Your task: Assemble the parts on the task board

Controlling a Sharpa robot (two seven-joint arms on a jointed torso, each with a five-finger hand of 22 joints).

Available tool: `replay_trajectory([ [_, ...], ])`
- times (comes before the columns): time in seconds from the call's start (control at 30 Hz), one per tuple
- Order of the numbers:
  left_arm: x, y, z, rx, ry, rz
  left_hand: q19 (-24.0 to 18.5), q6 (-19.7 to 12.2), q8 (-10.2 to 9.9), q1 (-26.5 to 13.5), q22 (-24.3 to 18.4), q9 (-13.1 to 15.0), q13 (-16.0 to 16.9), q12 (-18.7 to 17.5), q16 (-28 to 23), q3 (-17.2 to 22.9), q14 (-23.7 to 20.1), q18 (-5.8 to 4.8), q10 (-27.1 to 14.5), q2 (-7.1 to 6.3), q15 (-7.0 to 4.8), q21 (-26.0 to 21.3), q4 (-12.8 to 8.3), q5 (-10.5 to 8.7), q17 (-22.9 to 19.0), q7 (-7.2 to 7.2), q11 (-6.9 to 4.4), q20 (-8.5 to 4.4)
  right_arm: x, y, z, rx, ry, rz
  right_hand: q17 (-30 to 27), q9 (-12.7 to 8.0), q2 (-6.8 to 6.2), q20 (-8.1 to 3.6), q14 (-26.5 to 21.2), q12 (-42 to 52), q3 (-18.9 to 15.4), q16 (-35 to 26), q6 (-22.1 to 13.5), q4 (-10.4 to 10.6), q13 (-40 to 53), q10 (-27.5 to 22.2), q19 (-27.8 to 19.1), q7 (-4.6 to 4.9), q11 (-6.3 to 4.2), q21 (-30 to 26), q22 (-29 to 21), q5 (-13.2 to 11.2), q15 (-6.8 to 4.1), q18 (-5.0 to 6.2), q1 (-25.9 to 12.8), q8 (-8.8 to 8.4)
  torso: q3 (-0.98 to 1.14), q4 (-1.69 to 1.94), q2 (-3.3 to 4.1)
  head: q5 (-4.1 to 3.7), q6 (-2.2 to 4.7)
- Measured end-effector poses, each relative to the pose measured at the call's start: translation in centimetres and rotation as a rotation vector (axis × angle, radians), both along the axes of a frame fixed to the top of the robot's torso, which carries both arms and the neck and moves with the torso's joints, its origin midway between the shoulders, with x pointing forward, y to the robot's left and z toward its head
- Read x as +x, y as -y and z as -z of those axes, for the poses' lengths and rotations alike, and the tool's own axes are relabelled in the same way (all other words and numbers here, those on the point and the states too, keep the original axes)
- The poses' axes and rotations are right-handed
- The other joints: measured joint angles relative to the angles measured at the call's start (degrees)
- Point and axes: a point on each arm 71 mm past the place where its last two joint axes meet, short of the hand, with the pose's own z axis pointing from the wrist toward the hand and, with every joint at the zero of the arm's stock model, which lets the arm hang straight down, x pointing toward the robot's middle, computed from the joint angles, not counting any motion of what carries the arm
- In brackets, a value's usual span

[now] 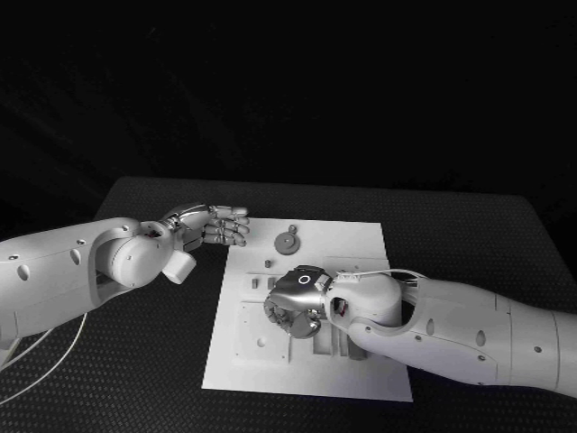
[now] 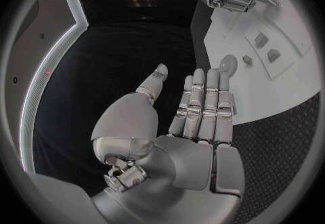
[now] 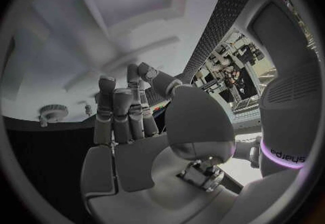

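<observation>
The right hand (image 1: pixel 297 302) hangs low over the middle of the task board (image 1: pixel 353 244), fingers pointing down toward the recesses there; in its own wrist view the fingers are curled and the thumb tip meets a fingertip in a pinch, so it most likely holds a small part, though whether the fingertips touch the board I cannot tell. The left hand (image 1: pixel 214 225) waits at the board's far left corner, over the table (image 1: pixel 497 234), fingers extended close together and thumb apart, holding nothing. A round gear-like part (image 1: pixel 286 241) lies on the board's far end, near the left hand and apart from the right; smaller parts (image 2: pixel 260 39) sit in the board's pockets closer to the middle.

My reading is that the work is in a reaching or seating step at the board's centre, with the gear not yet fitted. The next move would be to open the right hand and let go of the small part
</observation>
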Motion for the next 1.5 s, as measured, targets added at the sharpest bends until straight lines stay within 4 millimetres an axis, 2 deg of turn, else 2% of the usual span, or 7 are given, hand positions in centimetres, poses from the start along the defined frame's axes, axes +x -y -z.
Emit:
replay_trajectory([
  [0.4,0.0,0.0,0.0,0.001,-0.001,0.002,0.0,0.0,0.0,0.0,0.0,0.0,0.0,0.0,0.0,0.0,0.0,0.00,0.0,0.00,0.00,0.0,0.0,0.00,0.0,0.00,0.00,0.00,0.1,0.1,0.1,0.003,-0.002,0.006,0.0,-0.1,-0.24,0.10,-0.4,-1.5,0.2,-0.6,-0.9,0.2,0.1,-1.3,-0.4,0.40,0.44,0.0,0.0,0.0,0.37,0.00,-0.2,-0.55,0.03,-0.03,-0.01,-0.04,0.22],
  [0.6,0.0,0.0,0.0,0.001,-0.002,0.001,0.0,0.0,0.0,0.0,0.0,0.0,0.0,0.0,0.0,0.0,0.0,0.00,0.0,0.00,0.00,0.0,0.0,0.00,0.0,0.00,0.00,0.00,0.2,0.4,0.1,0.013,-0.010,0.015,0.0,-1.6,-4.21,0.08,-1.0,-2.8,-1.1,-0.7,-5.9,0.2,-0.3,-4.6,-0.7,2.42,1.66,-0.4,0.0,0.1,1.63,0.07,-1.0,-3.83,0.03,-0.05,-0.06,-0.09,0.35],
  [0.7,0.0,0.0,0.0,0.001,-0.002,0.001,0.0,0.0,0.0,0.0,0.0,0.0,0.0,0.0,0.0,0.0,0.0,0.00,0.0,0.00,0.00,0.0,0.0,0.00,0.0,0.00,0.00,0.00,0.3,0.4,0.1,0.019,-0.013,0.018,0.0,-2.0,-5.03,0.09,-1.1,-2.9,-1.8,-0.7,-7.0,0.2,-1.7,-5.4,-0.9,2.85,1.81,-0.4,0.0,0.1,1.96,0.06,-1.7,-4.51,0.03,-0.04,-0.06,-0.12,0.39],
  [0.83,0.0,0.0,0.0,0.002,-0.002,0.001,0.0,0.0,0.0,0.0,0.0,0.0,0.0,0.0,0.0,0.0,0.0,0.00,0.0,0.00,0.00,0.0,0.0,0.00,0.0,0.00,0.00,0.00,0.3,0.5,0.1,0.026,-0.016,0.021,0.1,-2.5,-5.72,0.17,-1.3,-3.0,-3.2,-0.7,-8.1,0.3,-2.2,-6.4,-1.0,2.58,1.45,-0.7,0.0,0.1,2.56,0.06,-2.4,-4.99,0.03,-0.03,-0.04,-0.14,0.50],
  [1.0,0.0,0.0,0.0,0.002,-0.002,0.002,0.0,0.0,0.0,0.0,0.0,0.0,0.0,0.0,0.0,0.0,0.0,0.00,0.0,0.00,0.00,0.0,0.0,0.00,0.0,0.00,0.00,0.00,0.2,0.7,0.0,0.037,-0.014,0.026,0.2,-2.7,-5.72,0.18,-1.5,-3.2,-3.6,-0.7,-8.7,0.3,-3.2,-7.7,-1.0,2.63,2.39,-0.7,0.0,0.1,2.77,0.06,-2.4,-5.24,0.03,-0.03,-0.02,-0.19,0.56],
  [1.2,0.0,0.0,0.0,0.002,-0.002,0.002,0.0,0.0,0.0,0.0,0.0,0.0,0.0,0.0,0.0,0.0,0.0,0.00,0.0,0.00,0.00,0.0,0.0,0.00,0.1,0.00,0.00,0.00,0.0,1.6,-0.1,0.046,-0.009,0.037,0.3,-2.7,-5.94,0.27,-1.2,-2.7,-4.0,-0.7,-8.6,0.3,-2.9,-7.8,-1.1,2.44,2.47,-0.7,0.0,0.1,3.05,0.04,-2.6,-5.24,0.03,-0.06,-0.01,-0.31,0.81],
  [1.5,0.2,0.1,0.0,-0.001,0.004,-0.001,-0.3,0.0,-0.3,0.2,-0.3,-0.2,0.0,-0.6,-0.7,0.0,-0.2,0.00,-0.7,-0.21,0.24,0.0,0.0,0.00,0.1,0.00,0.67,0.23,0.5,3.2,-3.8,0.134,0.048,0.059,0.3,-2.8,-6.47,0.46,-0.7,-2.2,-4.7,-0.7,-7.7,0.5,-2.8,-7.5,-0.5,2.48,3.08,-0.7,0.0,0.1,2.75,0.04,-3.2,-5.01,0.08,-0.10,-0.10,-0.74,1.82],
])
